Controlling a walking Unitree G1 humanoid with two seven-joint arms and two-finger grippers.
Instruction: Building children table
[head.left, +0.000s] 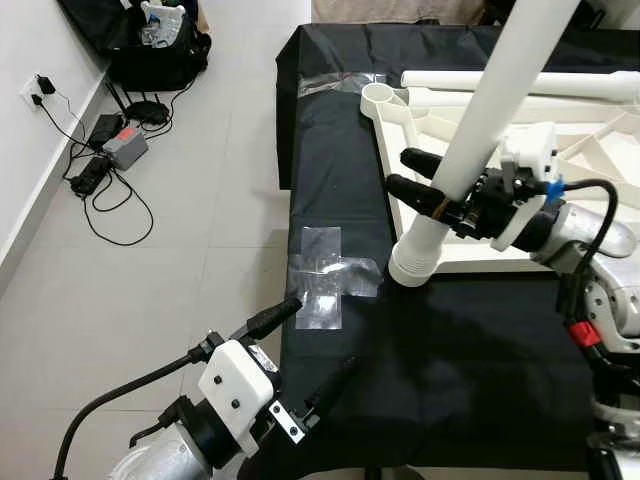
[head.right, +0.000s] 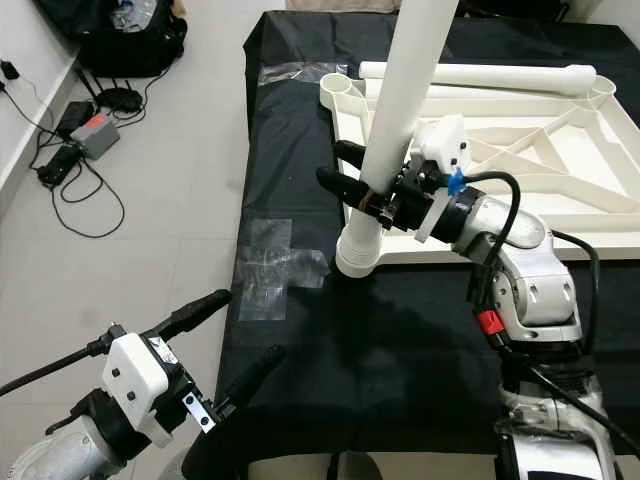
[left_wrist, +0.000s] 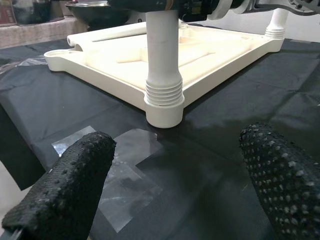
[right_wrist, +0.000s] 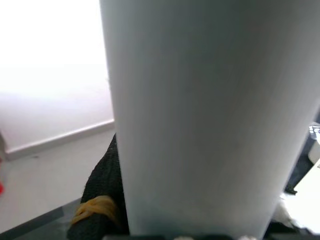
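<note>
A white table top (head.left: 500, 265) lies upside down on the black cloth. A long white leg (head.left: 490, 110) stands upright at its near-left corner, and the ribbed lower end (left_wrist: 162, 92) shows above the corner socket. My right gripper (head.left: 402, 171) is shut on this leg partway up, its black fingers wrapped round the tube (right_wrist: 200, 115). A second white leg (head.left: 520, 82) lies across the far side of the table top. My left gripper (head.left: 322, 335) hovers open at the cloth's front-left edge, pointing at the standing leg, with nothing between its fingers (left_wrist: 65, 190).
A patch of clear tape (head.left: 325, 275) lies on the cloth between my left gripper and the leg. Tiled floor is on the left, with cables and power bricks (head.left: 115, 150) by the wall and a black bag (head.left: 150, 45) further back.
</note>
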